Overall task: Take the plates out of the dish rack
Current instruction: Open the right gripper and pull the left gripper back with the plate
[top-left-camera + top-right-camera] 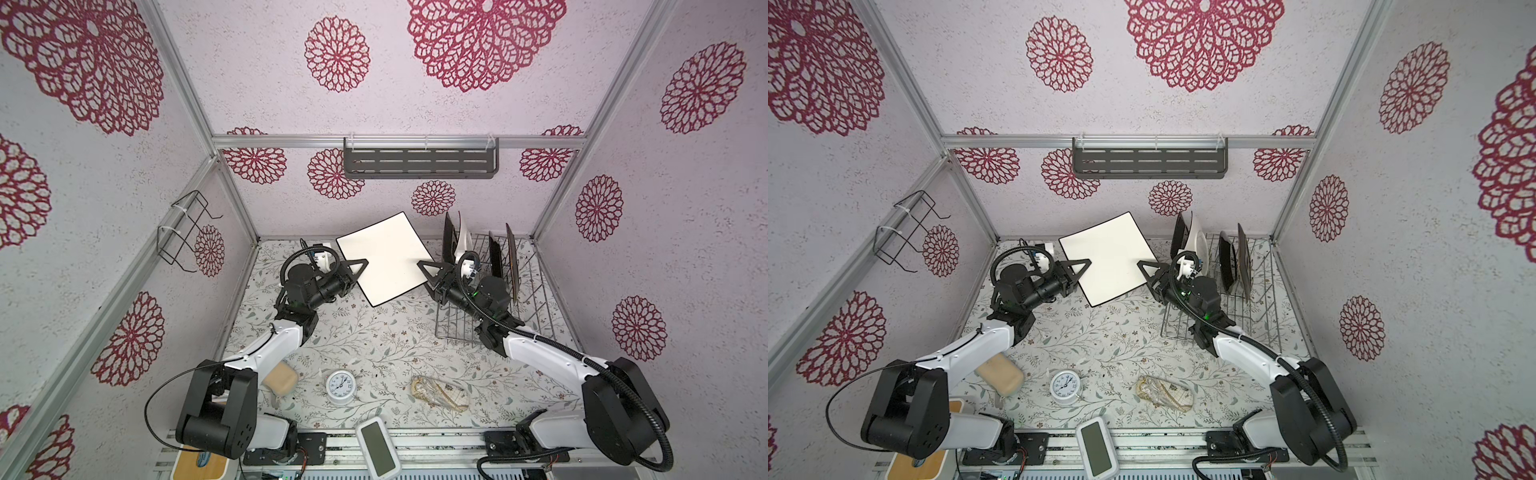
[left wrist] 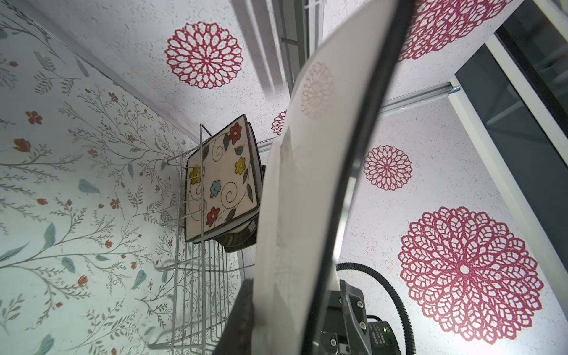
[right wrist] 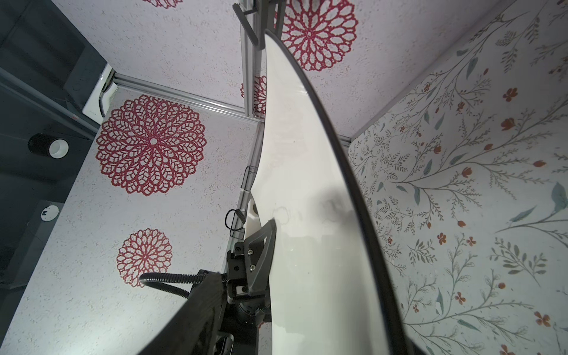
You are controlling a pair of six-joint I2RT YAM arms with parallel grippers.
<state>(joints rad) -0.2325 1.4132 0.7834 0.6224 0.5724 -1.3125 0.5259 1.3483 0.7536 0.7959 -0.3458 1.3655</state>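
A white square plate [image 1: 384, 257] [image 1: 1106, 257] with a dark rim hangs tilted above the table's far middle. My left gripper [image 1: 359, 266] [image 1: 1081, 266] is shut on its left edge; in the left wrist view a dark finger [image 2: 239, 322] presses against the plate [image 2: 307, 199]. My right gripper [image 1: 424, 270] [image 1: 1144, 268] stands open around the plate's right edge, its finger [image 3: 196, 316] apart from the plate [image 3: 307, 215]. The silver wire dish rack [image 1: 536, 299] [image 1: 1266, 291] at the far right holds dark plates [image 1: 494, 257] and a white one [image 1: 463, 243]. A flower-painted plate [image 2: 221, 181] stands upright in it.
Near the front lie a small white clock [image 1: 340, 384], a beige pouch [image 1: 280, 378], a clear bag [image 1: 440, 392] and a white device with a screen [image 1: 378, 446]. A grey slotted shelf [image 1: 419, 160] hangs on the back wall, a black wire holder [image 1: 185, 232] on the left wall.
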